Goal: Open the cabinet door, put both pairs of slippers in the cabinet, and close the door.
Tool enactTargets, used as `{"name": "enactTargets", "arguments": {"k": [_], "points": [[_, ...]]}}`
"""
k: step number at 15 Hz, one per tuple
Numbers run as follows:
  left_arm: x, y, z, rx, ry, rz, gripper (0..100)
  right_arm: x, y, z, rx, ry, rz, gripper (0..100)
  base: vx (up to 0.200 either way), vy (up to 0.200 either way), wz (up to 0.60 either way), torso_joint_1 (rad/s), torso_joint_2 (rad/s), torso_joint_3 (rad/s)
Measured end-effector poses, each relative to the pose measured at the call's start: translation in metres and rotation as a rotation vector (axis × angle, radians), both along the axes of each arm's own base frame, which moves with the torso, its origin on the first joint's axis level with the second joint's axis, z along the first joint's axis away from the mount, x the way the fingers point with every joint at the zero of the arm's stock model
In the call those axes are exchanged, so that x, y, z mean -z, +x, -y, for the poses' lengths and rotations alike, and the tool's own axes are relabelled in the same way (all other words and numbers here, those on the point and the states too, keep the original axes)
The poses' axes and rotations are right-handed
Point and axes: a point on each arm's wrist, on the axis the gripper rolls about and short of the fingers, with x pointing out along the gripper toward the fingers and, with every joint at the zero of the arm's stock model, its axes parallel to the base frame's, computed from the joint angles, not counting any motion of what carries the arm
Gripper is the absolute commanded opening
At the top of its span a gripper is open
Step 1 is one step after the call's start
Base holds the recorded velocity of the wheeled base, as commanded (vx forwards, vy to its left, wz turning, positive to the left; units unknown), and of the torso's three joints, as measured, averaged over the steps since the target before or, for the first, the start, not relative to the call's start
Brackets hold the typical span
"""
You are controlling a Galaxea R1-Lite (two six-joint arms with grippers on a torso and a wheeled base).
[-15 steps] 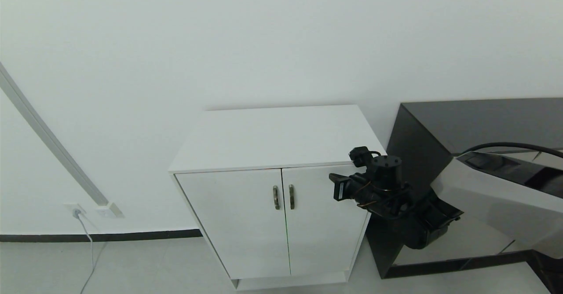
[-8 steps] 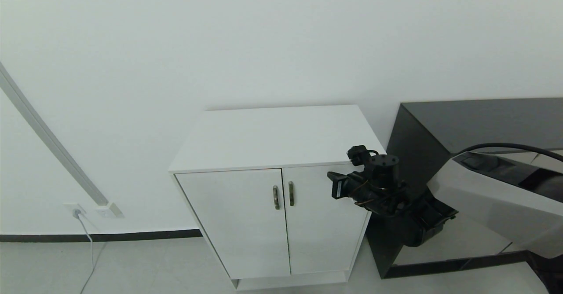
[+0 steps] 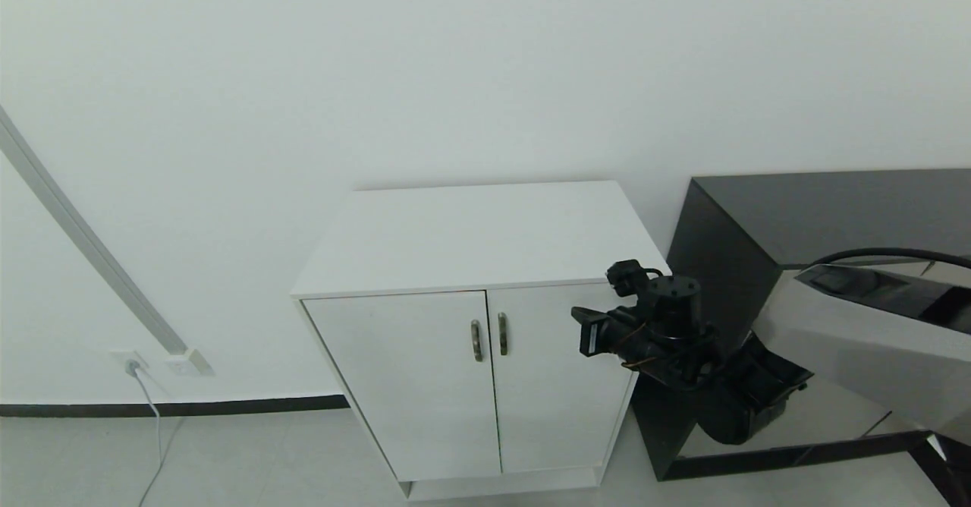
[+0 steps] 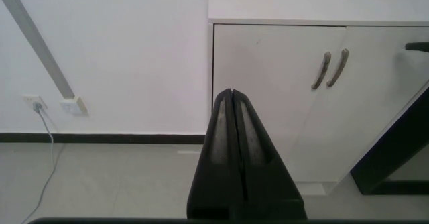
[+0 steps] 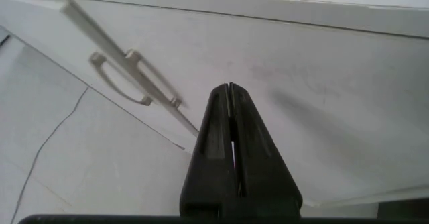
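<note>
**Right pincer** (image 5: 230,90): fingers pressed together and holding nothing. It is poised before the upper part of the right door (image 3: 557,393) of the white cabinet (image 3: 470,234). Whether the tips touch the panel cannot be told.

**Doors:** both of the 2 doors are shut, and the left door (image 3: 410,385) meets the right one along a narrow vertical seam.

**Handles:** the 2 handles, left handle (image 3: 476,341) and right handle (image 3: 502,334), stand upright on either side of that seam. They lie to the left of the right pincer, near it but apart.

**Left pincer** (image 4: 231,95): likewise closed on nothing, well back from the cabinet. The left door is ahead of it, and the handles are ahead and to its right.

**Surroundings:** to the right of the right pincer, just beside the cabinet, stands a black unit (image 3: 796,211). Far to the left of both pincers is a wall socket (image 3: 130,360) with a cable (image 3: 155,423) hanging to the floor (image 3: 250,461). A slanted wall strip (image 3: 83,241) runs above the socket.
</note>
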Motion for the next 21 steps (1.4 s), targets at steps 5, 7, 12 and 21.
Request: {"name": "enactTargets", "arguments": {"k": [5, 7, 12, 21], "points": [[0.000, 0.000, 0.000, 0.000, 0.000, 0.000, 0, -0.039, -0.058, 0.033, 0.034, 0.005, 0.029, 0, 0.000, 0.000, 0.00, 0.000, 0.00, 0.000], [0.000, 0.000, 0.000, 0.000, 0.000, 0.000, 0, -0.058, -0.083, 0.053, 0.098, 0.003, 0.057, 0, 0.000, 0.000, 0.00, 0.000, 0.00, 0.000], [0.000, 0.000, 0.000, 0.000, 0.000, 0.000, 0, -0.093, -0.126, 0.131, 0.422, -0.104, 0.179, 0, 0.000, 0.000, 0.00, 0.000, 0.00, 0.000], [0.000, 0.000, 0.000, 0.000, 0.000, 0.000, 0, -0.087, -0.226, 0.213, 0.667, -0.214, 0.185, 0, 0.000, 0.000, 0.00, 0.000, 0.00, 0.000]]}}
